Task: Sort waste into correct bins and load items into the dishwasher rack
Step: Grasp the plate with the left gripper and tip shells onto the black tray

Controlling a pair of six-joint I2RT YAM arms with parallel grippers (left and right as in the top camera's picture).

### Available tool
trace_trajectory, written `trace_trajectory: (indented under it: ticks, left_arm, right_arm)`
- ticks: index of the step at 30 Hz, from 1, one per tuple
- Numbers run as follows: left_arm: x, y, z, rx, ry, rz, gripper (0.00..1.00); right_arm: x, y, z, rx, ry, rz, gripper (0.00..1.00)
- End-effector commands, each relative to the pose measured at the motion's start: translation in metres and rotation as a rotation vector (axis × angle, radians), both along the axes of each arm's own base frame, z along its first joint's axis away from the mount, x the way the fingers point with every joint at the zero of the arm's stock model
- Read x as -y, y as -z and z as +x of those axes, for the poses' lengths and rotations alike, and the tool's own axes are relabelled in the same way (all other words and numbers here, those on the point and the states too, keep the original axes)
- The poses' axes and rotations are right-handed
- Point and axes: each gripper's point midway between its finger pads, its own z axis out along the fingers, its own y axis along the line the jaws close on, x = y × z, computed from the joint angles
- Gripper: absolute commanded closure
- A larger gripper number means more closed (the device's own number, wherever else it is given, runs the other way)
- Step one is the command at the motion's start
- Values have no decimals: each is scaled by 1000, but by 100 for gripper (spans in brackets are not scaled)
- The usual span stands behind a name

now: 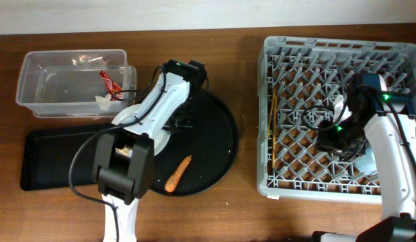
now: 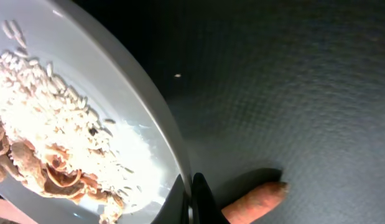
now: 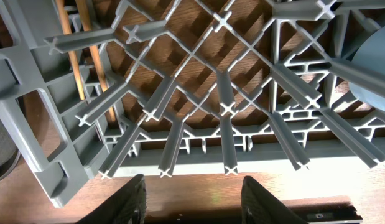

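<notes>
My left gripper (image 2: 191,186) is shut on the rim of the pale grey plate (image 2: 127,81), which holds rice and beige food scraps (image 2: 49,168). In the overhead view the plate (image 1: 124,115) sits at the left edge of the round black tray (image 1: 218,134), under my left arm. The carrot (image 1: 179,173) lies on that tray, just in front of the fingers (image 2: 254,202). My right gripper (image 3: 192,186) is open and empty over the rack (image 1: 275,54), near its front edge. Two chopsticks (image 1: 272,107) lie in the rack's left side (image 3: 74,56). A light blue cup (image 1: 366,161) rests in the rack.
The clear box (image 1: 33,81) at the back left holds the red wrapper (image 1: 111,84) and white paper (image 1: 102,101). The shallow black tray (image 1: 53,161) lies in front of it. The bowl is not clearly in view.
</notes>
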Motion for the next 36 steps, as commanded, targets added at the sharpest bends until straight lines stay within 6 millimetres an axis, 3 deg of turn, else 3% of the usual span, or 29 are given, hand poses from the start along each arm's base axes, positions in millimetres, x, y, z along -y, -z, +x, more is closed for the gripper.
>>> trace_trajectory:
  ticks: [1,5,8,12,16,21,32,36]
  left_arm:
    - [-44,-52,9,113,-116,-6,100]
    - [-72,-78,2,171,-169,7,100]
    - [-91,-84,-5,196,-190,1,100]
    - [-105,-74,-8,181,-177,-114,100]
    - [-108,-50,-2,171,-139,-387,100]
    - [-109,-41,3,223,-82,-688,100]
    - [-120,-89,4,410,-81,-1117,100]
    - [-142,-102,2,480,-163,-1196,100]
  right_arm:
    - [3,-2,-1,12,-5,-17,51]
    - [3,-2,-2,12,-5,-20,51]
    - [3,-2,-1,12,-5,-20,51]
    - [3,-2,-2,12,-5,-20,51]
    - [3,-2,-2,12,-5,-20,51]
    - [4,-2,-2,11,-5,-23,51]
    - [4,-2,-2,11,-5,-24,51]
    - [4,-2,-2,10,-5,-24,51]
